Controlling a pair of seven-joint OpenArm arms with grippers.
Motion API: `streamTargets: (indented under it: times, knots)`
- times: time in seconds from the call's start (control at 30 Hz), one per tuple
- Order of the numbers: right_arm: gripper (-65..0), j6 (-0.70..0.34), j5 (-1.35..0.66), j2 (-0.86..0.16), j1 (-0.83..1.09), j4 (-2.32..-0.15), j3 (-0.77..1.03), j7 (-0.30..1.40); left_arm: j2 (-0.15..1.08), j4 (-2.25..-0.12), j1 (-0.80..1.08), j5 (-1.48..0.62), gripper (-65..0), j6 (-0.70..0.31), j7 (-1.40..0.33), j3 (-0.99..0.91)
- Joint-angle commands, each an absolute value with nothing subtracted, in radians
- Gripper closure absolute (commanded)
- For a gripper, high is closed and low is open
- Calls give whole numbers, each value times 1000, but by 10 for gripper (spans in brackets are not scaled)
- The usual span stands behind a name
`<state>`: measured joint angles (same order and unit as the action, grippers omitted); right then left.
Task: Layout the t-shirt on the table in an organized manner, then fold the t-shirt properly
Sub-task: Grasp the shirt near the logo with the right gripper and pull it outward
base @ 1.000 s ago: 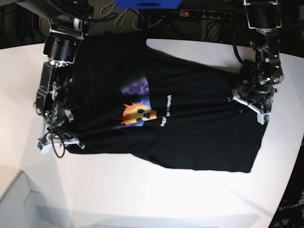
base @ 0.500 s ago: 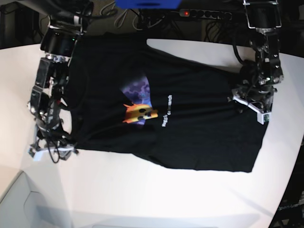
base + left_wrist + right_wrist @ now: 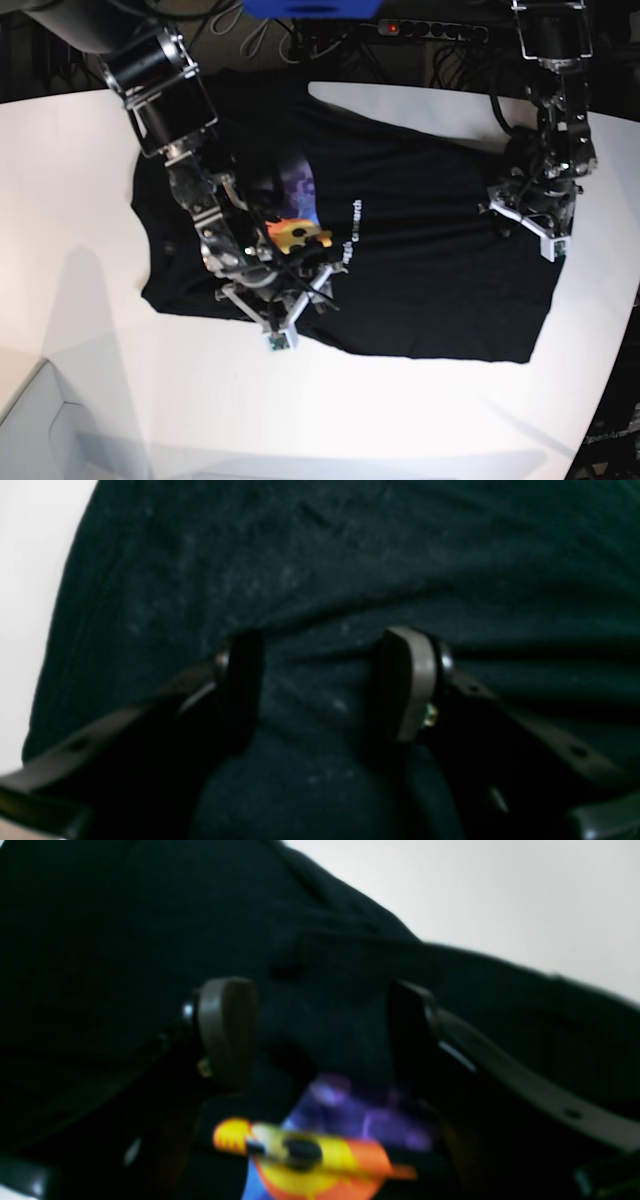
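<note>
Shirt: black cloth, one t-shirt spread print-up across the far half of the table, creased in long diagonal folds; I see its near hem running unevenly from left to right.
Print: orange-yellow cartoon figure on purple shapes, with a short line of small white text just right of it.
Right arm: I have it reaching from the far left corner down over the middle of the shirt, wrist angled toward the near side, right gripper over the shirt's near hem just beside the print.
Right claw: fingers spread wide with nothing between them; in its wrist view the blurred print shows through the gap.
Left arm: I have it dropping steeply from the far right, left gripper hovering above the shirt's right side.
Left claw: partly parted; the gap between the pads is empty, with the black cloth only showing below them.
Table: one, white, smooth, with a curved edge.
Count: two arms, two claws.
</note>
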<state>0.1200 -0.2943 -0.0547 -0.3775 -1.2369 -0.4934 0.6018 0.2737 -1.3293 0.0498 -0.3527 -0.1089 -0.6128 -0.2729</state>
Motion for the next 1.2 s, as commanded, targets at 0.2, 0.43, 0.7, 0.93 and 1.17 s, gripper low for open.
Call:
streamTargets:
  times: [0.2,0.43,0.7,0.93,1.17]
  knots:
    - [-427,120,-289,-51,-487,-1059,-558,440,277,-1325,77,-354,-367,-104,-671,-274]
    - [-425,120,-288,-50,-499,-966,-613,323,277,-1325,81,-354,-367,-104,-676,-271]
    - [-300,120,-288,-48,-499,-912,-608,219,277,-1325,81,-354,-367,-104,-671,-271]
    - [-82,120,-289,-54,-501,-917,-605,219,277,-1317,76,-354,-367,-104,-668,-271]
    - [0,120,-289,-58,-504,-920,-604,217,277,-1314,73,-354,-367,-104,-667,-271]
